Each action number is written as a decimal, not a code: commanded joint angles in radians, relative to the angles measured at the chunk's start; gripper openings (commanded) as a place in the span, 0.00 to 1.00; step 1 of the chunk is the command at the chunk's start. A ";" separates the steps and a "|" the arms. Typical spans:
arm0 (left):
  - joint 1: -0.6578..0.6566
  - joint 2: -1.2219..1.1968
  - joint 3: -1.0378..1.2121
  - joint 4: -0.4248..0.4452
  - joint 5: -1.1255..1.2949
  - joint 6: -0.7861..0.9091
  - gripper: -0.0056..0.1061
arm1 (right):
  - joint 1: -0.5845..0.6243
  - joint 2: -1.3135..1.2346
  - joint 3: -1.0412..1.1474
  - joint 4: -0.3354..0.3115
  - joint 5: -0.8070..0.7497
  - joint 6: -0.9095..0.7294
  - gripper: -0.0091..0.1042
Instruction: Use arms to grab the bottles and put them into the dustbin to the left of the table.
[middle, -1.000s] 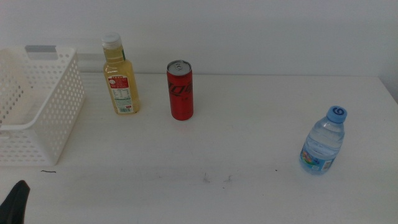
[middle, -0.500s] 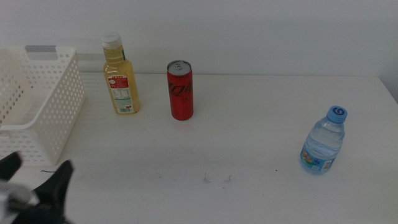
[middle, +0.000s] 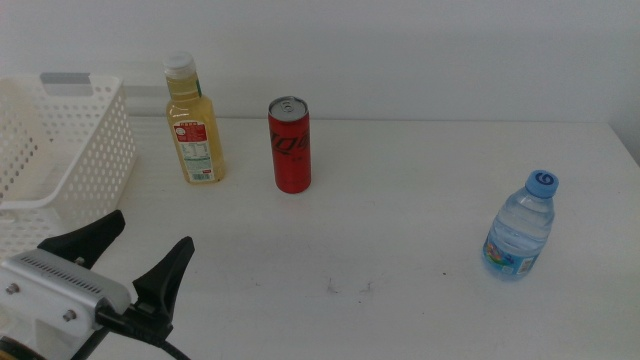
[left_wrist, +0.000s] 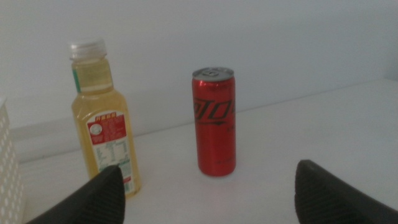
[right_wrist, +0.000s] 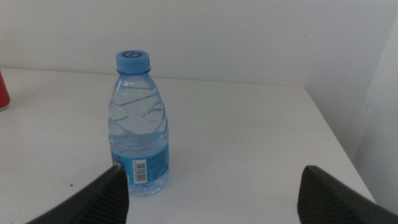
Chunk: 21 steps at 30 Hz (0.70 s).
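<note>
A yellow-juice bottle (middle: 194, 123) with a white cap and red label stands at the back left of the table (middle: 400, 220), with a red soda can (middle: 289, 145) upright just right of it. Both show ahead in the left wrist view, the juice bottle (left_wrist: 102, 118) and the can (left_wrist: 214, 121). My left gripper (middle: 145, 250) is open low at the front left, near the white dustbin (middle: 60, 180). A small water bottle (middle: 520, 225) with a blue cap stands at the right. The right wrist view shows that water bottle (right_wrist: 138, 124) ahead of my open right gripper (right_wrist: 211, 193).
The dustbin's perforated wall (middle: 95, 190) lies just left of my left gripper. A few dark specks (middle: 348, 288) mark the tabletop near the front middle. The table's right edge (middle: 625, 150) runs to the right of the water bottle.
My left arm has risen into the middle view from the bottom left corner and moved forward and right; its jaws now show spread apart. The bottles and can have not moved.
</note>
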 joint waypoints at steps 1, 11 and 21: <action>-0.003 0.004 0.000 0.006 -0.038 -0.014 0.89 | -0.002 -0.004 0.004 -0.003 -0.008 -0.004 0.90; -0.003 0.004 0.000 0.024 -0.038 -0.010 0.89 | -0.002 -0.004 0.004 -0.003 -0.008 -0.004 0.90; -0.003 0.051 -0.145 0.147 0.085 -0.016 0.89 | -0.002 -0.004 0.004 -0.003 -0.008 -0.004 0.90</action>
